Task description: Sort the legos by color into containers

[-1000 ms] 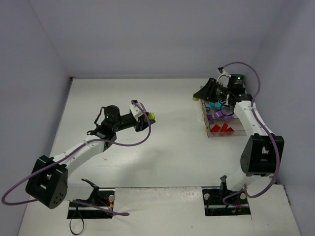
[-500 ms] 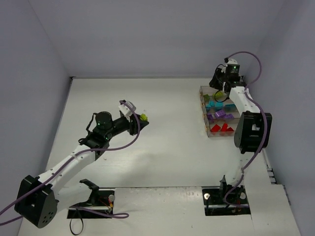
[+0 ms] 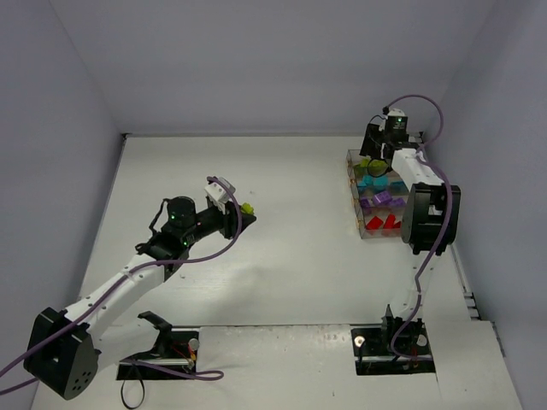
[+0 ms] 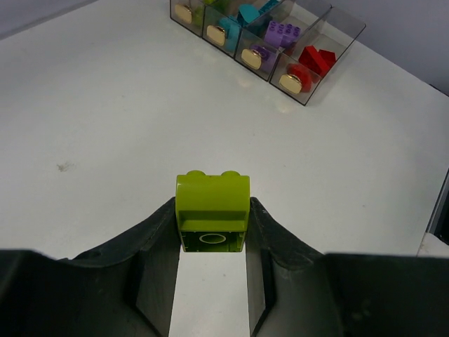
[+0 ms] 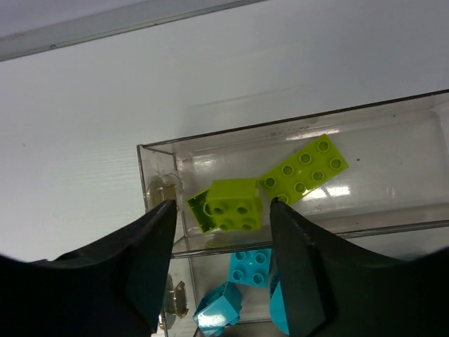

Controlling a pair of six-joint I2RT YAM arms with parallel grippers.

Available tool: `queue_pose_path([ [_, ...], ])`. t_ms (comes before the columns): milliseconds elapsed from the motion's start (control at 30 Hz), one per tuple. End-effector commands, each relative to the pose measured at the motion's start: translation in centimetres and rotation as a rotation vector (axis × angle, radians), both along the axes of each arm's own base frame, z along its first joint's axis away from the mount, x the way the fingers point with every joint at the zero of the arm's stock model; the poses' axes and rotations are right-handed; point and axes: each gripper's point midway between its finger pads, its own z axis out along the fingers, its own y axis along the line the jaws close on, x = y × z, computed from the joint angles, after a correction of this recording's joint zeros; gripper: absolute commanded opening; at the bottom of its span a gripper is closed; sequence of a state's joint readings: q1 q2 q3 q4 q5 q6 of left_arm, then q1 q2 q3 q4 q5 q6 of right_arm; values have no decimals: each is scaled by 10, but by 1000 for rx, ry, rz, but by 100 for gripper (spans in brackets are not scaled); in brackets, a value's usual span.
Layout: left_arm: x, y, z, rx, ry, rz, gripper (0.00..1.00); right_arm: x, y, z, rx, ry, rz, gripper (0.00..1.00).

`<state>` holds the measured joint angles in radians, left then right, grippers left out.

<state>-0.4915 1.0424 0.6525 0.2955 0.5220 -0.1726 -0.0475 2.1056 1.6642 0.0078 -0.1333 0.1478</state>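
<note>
In left gripper (image 4: 212,235), lime brick (image 4: 212,200), studs pointing away.

- A white table (image 3: 282,256) with a plain matte top takes up the whole lower part of the space.
- Pale lavender-grey walls close it in on three sides: a back wall (image 3: 273,60), a left wall (image 3: 43,171) and a right wall (image 3: 504,128).
- A thin dark seam (image 3: 239,134) runs along the table's far edge under the back wall.
- A brighter white panel (image 3: 282,359) lies along the near edge.
- Small grey specks mark the tabletop.
- The light is even and soft, and the shadows are faint.
</note>
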Motion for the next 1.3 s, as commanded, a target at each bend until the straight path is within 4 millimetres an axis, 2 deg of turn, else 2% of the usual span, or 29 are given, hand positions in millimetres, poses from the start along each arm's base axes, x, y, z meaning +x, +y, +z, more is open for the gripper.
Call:
queue_pose_path([
  [0,4,-5,26,-43,-62,-5,0,20,-11,50,-46,-130,-6,57],
  [67,5,-7,26,-44,-61,-11,0,17,-10,52,-45,-128,4,62],
  [167,6,-9,27,-42,-70,-18,0,9,-3,59,-28,-127,39,63],
  [200,7,-9,27,-34,-80,-23,0,6,2,72,-17,-146,59,63],
  [267,8,-10,29,-14,-112,-40,0,-6,24,79,56,-150,153,63],
  [300,9,-10,31,-9,-130,-45,0,-13,35,96,88,-176,194,63],
  [333,10,-12,29,4,-140,-58,0,-24,55,99,159,-169,264,61],
  [367,11,-12,32,24,-178,-69,0,-32,66,104,196,-171,296,61],
  [400,13,-13,31,37,-193,-75,0,-43,82,123,227,-196,341,60],
  [467,16,-14,33,78,-256,-100,0,-68,106,139,296,-202,432,59],
  [533,20,-16,40,92,-299,-109,0,-94,146,142,339,-164,543,59],
  [600,24,-18,50,104,-351,-121,0,-124,174,151,398,-146,648,59],
  [633,27,-19,49,112,-355,-126,0,-135,186,154,418,-139,684,60],
  [667,29,-21,50,123,-374,-136,0,-152,210,154,443,-118,745,61],
  [733,31,-26,56,126,-396,-162,0,-179,232,157,469,-99,806,61],
  [767,33,-26,56,133,-405,-166,0,-196,251,163,475,-98,856,61],
  [800,34,-29,60,130,-416,-176,0,-206,259,157,479,-78,870,61],
  [867,35,-31,62,133,-428,-187,0,-226,278,164,487,-79,924,61],
  [1000,37,-35,63,139,-436,-206,0,-249,297,180,501,-99,986,60],
  [1067,37,-35,64,139,-443,-211,0,-253,301,186,499,-112,996,58],
  [1267,35,-35,69,134,-454,-217,0,-258,312,180,502,-90,995,50],
])
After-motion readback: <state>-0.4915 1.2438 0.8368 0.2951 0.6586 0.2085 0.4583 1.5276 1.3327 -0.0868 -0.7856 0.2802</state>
